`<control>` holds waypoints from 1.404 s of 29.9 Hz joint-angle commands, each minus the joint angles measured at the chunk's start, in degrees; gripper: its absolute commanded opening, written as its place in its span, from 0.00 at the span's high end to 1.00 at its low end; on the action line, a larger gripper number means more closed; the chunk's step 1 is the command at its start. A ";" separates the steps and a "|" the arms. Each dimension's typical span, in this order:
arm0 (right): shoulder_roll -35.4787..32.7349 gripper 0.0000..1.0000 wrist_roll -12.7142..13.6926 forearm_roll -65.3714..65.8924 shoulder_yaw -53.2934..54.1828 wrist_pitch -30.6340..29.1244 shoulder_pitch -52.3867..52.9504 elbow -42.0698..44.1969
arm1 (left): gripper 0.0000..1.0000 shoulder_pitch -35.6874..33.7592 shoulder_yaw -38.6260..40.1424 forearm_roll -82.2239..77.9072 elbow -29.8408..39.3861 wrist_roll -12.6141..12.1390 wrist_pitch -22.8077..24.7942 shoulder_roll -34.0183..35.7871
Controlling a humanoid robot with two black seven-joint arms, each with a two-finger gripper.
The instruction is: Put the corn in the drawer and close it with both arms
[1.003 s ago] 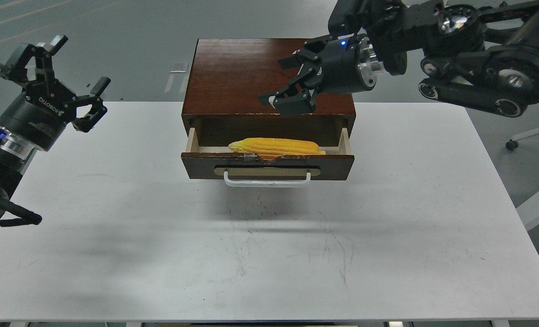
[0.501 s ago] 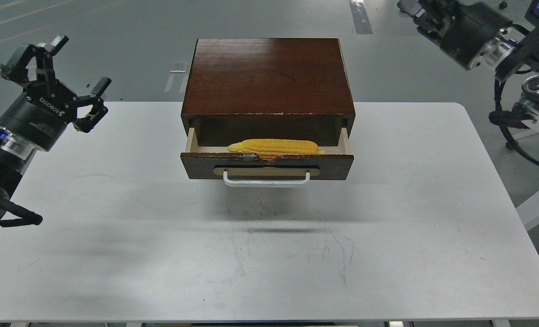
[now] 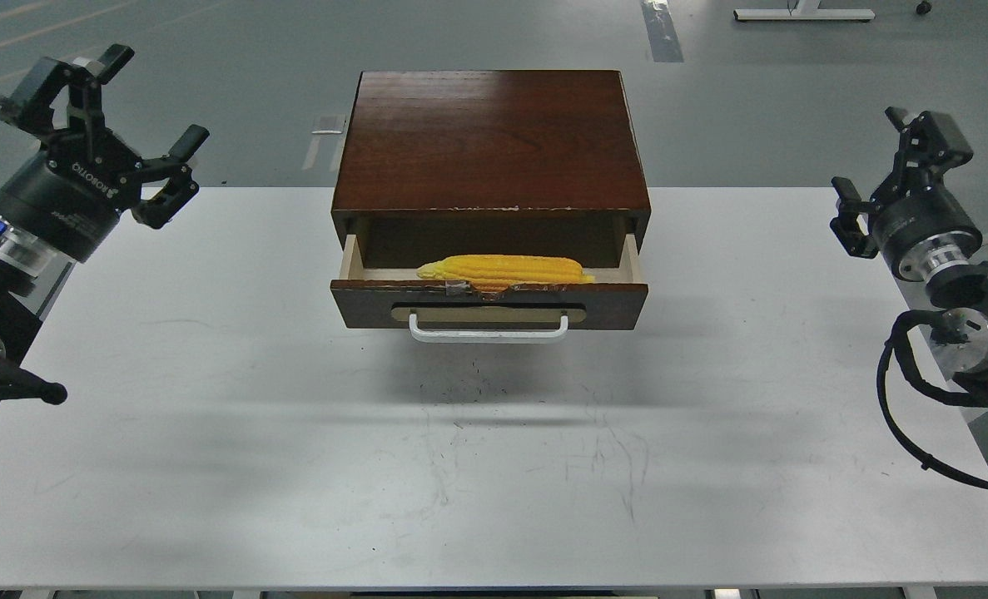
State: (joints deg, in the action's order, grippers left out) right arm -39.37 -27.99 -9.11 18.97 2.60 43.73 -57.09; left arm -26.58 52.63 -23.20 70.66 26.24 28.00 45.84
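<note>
The yellow corn (image 3: 502,269) lies lengthwise inside the drawer (image 3: 489,301), which stands pulled partly out of the dark brown cabinet (image 3: 490,137). The drawer's white bar handle (image 3: 489,331) faces me. My left gripper (image 3: 115,125) is open and empty, raised above the table's left edge, far left of the cabinet. My right gripper (image 3: 889,166) is open and empty, above the table's right edge, far right of the cabinet.
The white table (image 3: 494,449) carries the cabinet at its back middle. Scuff marks cross its front. A black cable (image 3: 918,433) loops from my right arm at the right edge. Grey floor lies behind.
My right arm has pulled away from above the drawer, swung down and right, and now is held well above the table's right edge. My left gripper has shifted slightly up and right. The corn has not moved.
</note>
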 commanded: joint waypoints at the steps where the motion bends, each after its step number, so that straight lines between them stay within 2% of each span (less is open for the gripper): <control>1: 1.30 0.03 -0.01 -0.12 -0.07 0.12 -2.24 1.98 | 0.00 -1.28 0.88 -11.47 5.43 0.56 0.00 1.26; 6: 3.24 0.03 -0.01 -0.03 -0.34 0.30 -3.57 2.77 | 0.00 -2.95 4.14 -29.68 14.41 1.00 0.00 0.74; 10: 3.33 0.03 -0.01 0.06 -0.51 0.39 -5.06 3.21 | 0.05 -7.60 3.88 -46.00 21.61 1.53 0.00 -2.24; 16: 3.33 0.03 -0.01 0.15 -0.60 0.30 -5.15 3.57 | 0.14 -8.32 2.92 -65.90 29.61 1.76 0.00 -7.17; 17: 3.33 0.03 -0.01 0.15 -0.60 0.30 -5.06 3.57 | 0.17 -8.31 1.87 -69.49 30.49 1.76 0.00 -7.96; 18: 3.24 0.03 -0.01 0.15 -0.60 0.30 -5.06 3.57 | 0.29 -9.01 -0.06 -72.22 30.42 1.76 0.00 -9.01; 20: 3.24 0.03 -0.01 0.23 -0.60 0.21 -5.06 3.57 | 0.39 -10.77 -2.17 -74.52 30.41 1.76 0.00 -10.24; 22: 3.24 0.03 -0.01 0.23 -0.60 0.21 -5.15 3.57 | 0.56 -12.27 -5.25 -78.13 30.41 1.76 0.00 -11.30; 23: 3.16 0.03 -0.01 0.23 -0.60 0.21 -5.15 3.57 | 0.75 -12.70 -7.09 -79.79 30.41 1.76 0.00 -11.39; 24: 3.15 0.03 -0.01 0.23 -0.60 0.21 -5.24 3.57 | 0.87 -12.71 -8.50 -80.94 30.41 1.76 0.00 -11.39; 26: 3.07 0.03 -0.01 0.23 -0.60 0.21 -5.24 3.57 | 0.98 -12.62 -10.00 -82.35 30.41 1.76 0.00 -11.39; 28: 3.07 0.03 -0.01 0.23 -0.60 0.21 -5.50 3.57 | 1.00 -12.62 -13.15 -84.89 30.41 1.76 -0.49 -11.30; 33: 3.15 0.03 -0.01 0.32 -0.69 0.12 -5.68 3.57 | 1.00 -11.66 -20.10 -90.35 30.41 1.76 -11.03 -10.43; 35: 3.15 0.03 -0.01 0.50 -0.69 0.12 -5.94 3.65 | 1.00 -10.26 -23.70 -92.98 30.41 1.76 -16.99 -10.07; 37: 3.15 0.03 -0.01 0.58 -0.78 0.12 -6.03 3.65 | 1.00 -8.42 -24.86 -92.90 30.41 1.76 -19.55 -9.90; 40: 3.24 0.03 -0.01 0.58 -1.13 0.12 -6.03 3.65 | 1.00 -4.38 -24.86 -92.12 30.41 1.76 -19.92 -10.86; 42: 3.24 0.03 -0.01 0.58 -1.22 0.12 -6.12 3.65 | 1.00 -1.20 -24.86 -88.70 30.41 0.83 -19.92 -11.74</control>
State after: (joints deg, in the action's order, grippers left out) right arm -36.14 -28.00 -8.53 17.94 2.72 37.70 -53.45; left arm -31.73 27.88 -115.12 101.07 27.93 8.35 35.14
